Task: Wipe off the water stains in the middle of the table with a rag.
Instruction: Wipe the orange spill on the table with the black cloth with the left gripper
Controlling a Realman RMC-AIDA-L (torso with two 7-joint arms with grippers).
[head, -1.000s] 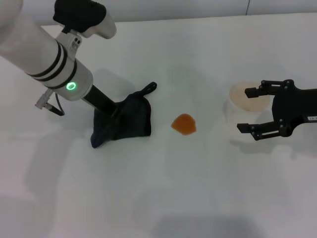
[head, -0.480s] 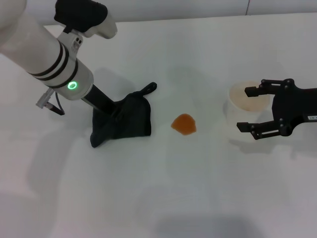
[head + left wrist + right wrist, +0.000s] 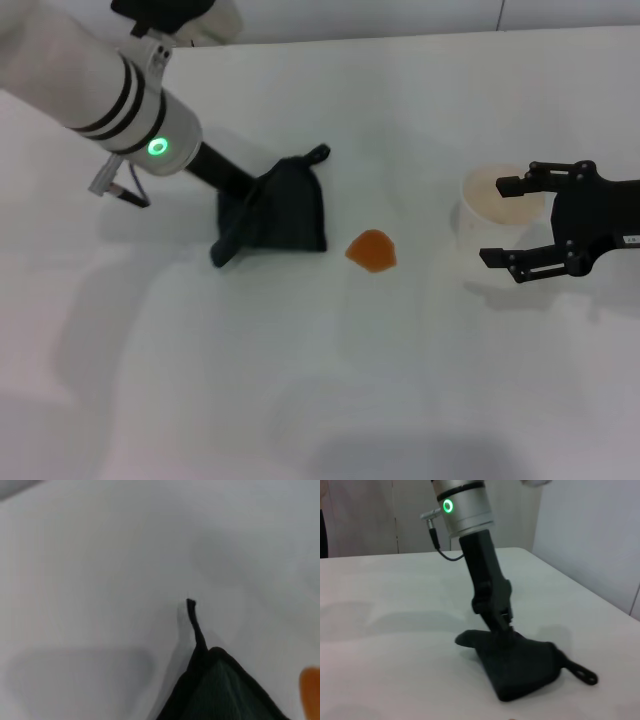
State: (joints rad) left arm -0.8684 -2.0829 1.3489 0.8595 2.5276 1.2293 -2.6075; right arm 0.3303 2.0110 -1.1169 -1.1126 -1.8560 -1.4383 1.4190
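Where the orange stain [image 3: 372, 249] sits mid-table [image 3: 330, 400], I see bare white surface around it. My rag [image 3: 275, 212] lies just left of it, not touching, pinned under my left gripper [image 3: 247, 203], shut on the cloth. My right gripper [image 3: 512, 222] hovers open beside the cup [image 3: 488, 208].

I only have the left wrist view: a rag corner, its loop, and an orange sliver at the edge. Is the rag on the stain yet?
Observer: No. The head view shows the rag beside the orange stain, with bare table between them.
Operator: Is the left gripper holding it?
Observer: Yes. In the right wrist view the left gripper pinches the rag up into a peak.
Operator: And the right arm?
Observer: The right gripper is open at a white cup, off to the stain's side.
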